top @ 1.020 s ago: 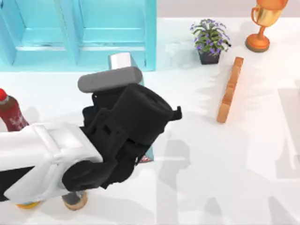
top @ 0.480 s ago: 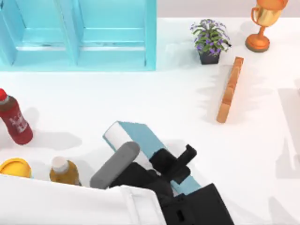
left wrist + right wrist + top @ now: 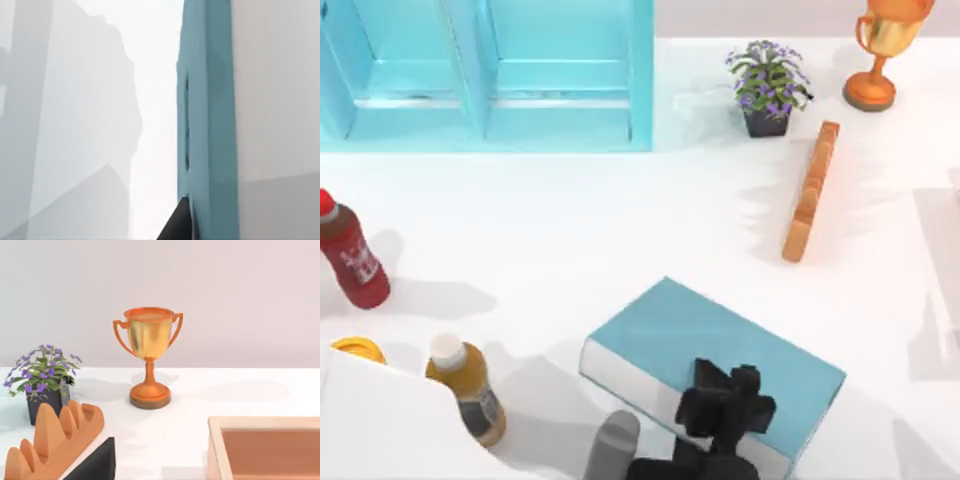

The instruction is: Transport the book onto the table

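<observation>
**Book held above worktop**

Since 0.5 s ago the book (image 3: 715, 355) has turned teal cover up, still held above the white worktop (image 3: 620, 230) near its front edge. My left end effector (image 3: 720, 405) is at the book's near edge; can't tell if fingers are apart or together. Blue shelf unit (image 3: 485, 75) compartments look bare. Left wrist cam: book's teal edge, pages. Right wrist cam: trophy (image 3: 148, 357), potted plant (image 3: 42, 380).

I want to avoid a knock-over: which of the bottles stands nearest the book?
The amber-orange bottle with the white cap, left of the book; the red bottle stands farther off, at the table's left edge.
</observation>
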`<action>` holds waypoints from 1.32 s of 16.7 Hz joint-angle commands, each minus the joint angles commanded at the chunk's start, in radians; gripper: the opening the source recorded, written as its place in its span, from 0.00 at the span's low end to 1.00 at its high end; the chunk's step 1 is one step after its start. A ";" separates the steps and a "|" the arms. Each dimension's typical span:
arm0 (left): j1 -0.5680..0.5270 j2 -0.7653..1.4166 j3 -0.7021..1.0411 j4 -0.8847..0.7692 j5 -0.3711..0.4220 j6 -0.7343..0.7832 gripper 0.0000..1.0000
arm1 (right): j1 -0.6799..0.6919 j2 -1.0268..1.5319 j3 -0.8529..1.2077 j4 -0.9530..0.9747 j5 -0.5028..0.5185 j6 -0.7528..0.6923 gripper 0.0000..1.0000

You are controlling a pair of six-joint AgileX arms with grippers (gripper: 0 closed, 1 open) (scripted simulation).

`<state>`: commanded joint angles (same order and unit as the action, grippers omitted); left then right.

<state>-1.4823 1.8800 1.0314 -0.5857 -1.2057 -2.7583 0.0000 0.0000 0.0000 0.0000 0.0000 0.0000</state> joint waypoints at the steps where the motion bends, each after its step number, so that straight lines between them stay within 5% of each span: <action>1: -0.013 0.018 0.023 -0.014 -0.022 -0.062 0.00 | 0.000 0.000 0.000 0.000 0.000 0.000 1.00; 6: -0.050 0.075 0.113 -0.050 -0.093 -0.235 0.00 | 0.000 0.000 0.000 0.000 0.000 0.000 1.00; 22: -0.062 0.087 0.135 -0.113 -0.097 -0.302 0.00 | 0.000 0.000 0.000 0.000 0.000 0.000 1.00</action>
<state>-1.5440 1.9669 1.1669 -0.6989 -1.3032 -3.0599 0.0000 0.0000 0.0000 0.0000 0.0000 0.0000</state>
